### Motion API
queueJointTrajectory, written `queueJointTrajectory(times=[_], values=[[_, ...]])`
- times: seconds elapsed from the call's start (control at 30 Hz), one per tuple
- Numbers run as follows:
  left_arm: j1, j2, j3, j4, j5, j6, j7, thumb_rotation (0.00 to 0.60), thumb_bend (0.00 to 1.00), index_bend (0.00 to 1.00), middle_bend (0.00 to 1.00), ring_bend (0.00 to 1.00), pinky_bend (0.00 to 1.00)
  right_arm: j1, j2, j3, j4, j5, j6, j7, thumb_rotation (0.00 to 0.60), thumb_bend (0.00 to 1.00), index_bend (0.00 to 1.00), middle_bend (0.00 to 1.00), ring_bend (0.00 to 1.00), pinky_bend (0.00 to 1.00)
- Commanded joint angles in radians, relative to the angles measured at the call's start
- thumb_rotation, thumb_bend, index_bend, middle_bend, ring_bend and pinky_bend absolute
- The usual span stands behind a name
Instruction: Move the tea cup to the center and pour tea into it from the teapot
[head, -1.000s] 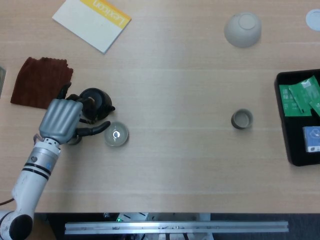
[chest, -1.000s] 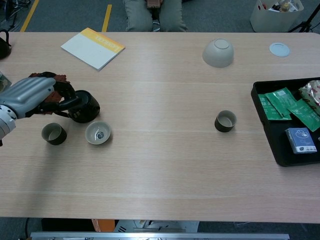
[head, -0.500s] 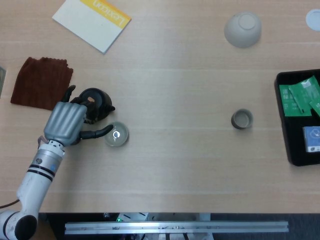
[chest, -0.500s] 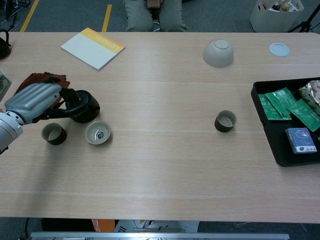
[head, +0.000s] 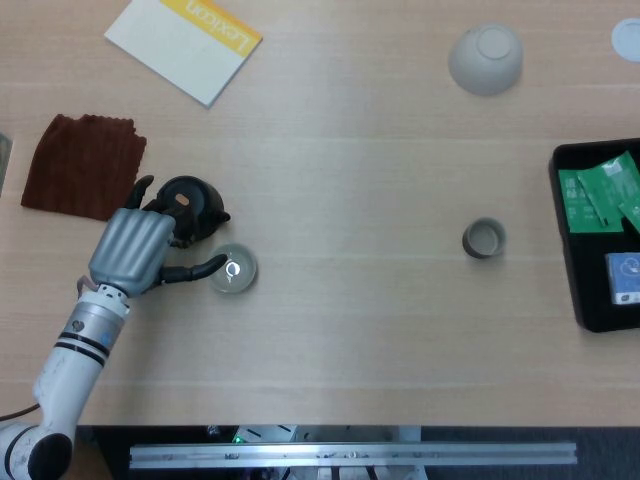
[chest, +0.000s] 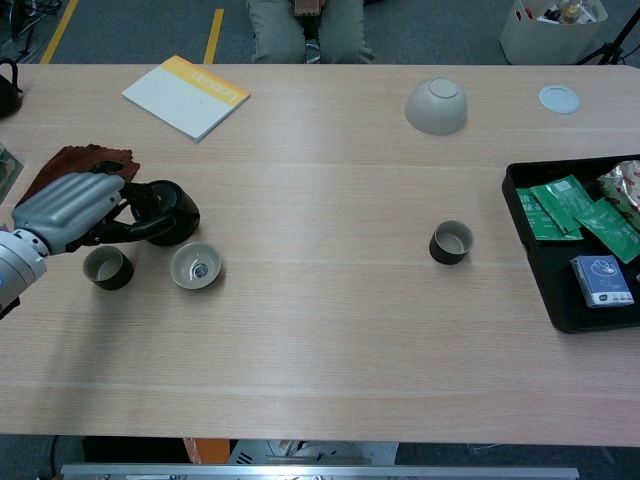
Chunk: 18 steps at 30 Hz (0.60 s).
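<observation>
A round, dark glossy teapot (head: 192, 205) sits at the table's (head: 350, 330) left, just beside a small pale bowl and a small dark cup (chest: 107, 268). Another cup (head: 484, 239) stands well to the right. The left hand (head: 130, 248), metallic grey, lies knuckles-up against the teapot, dark fingers (chest: 150, 228) curled round its near side; whether it truly grips, I cannot tell.

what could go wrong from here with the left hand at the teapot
1. The left hand sits at the teapot with its fingers spread around it, so the hold may be insecure and the pot could tip when lifted.
2. A small cup and a small pale bowl lie just in front; a finger could knock them.
</observation>
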Motion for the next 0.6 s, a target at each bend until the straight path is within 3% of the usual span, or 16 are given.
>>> queueJointTrajectory(times=[0.03,0.6], values=[[0.002,-0.006,-0.004,0.011,-0.005,-0.004,-0.001,0.0,0.08,0.4,0.44,0.31,0.0,-0.001,0.0,0.0,0.0,0.001,0.001,-0.001,0.6,0.34,0.13,0.21,0.03,0.12],[0.023,-0.007,-0.004,0.065,0.03,-0.006,-0.035,0.0,0.08,0.4,0.44,0.31,0.0,0.0,0.003,0.001,-0.023,0.0,-0.003,-0.029,0.6,0.34,0.13,0.21,0.03,0.12]])
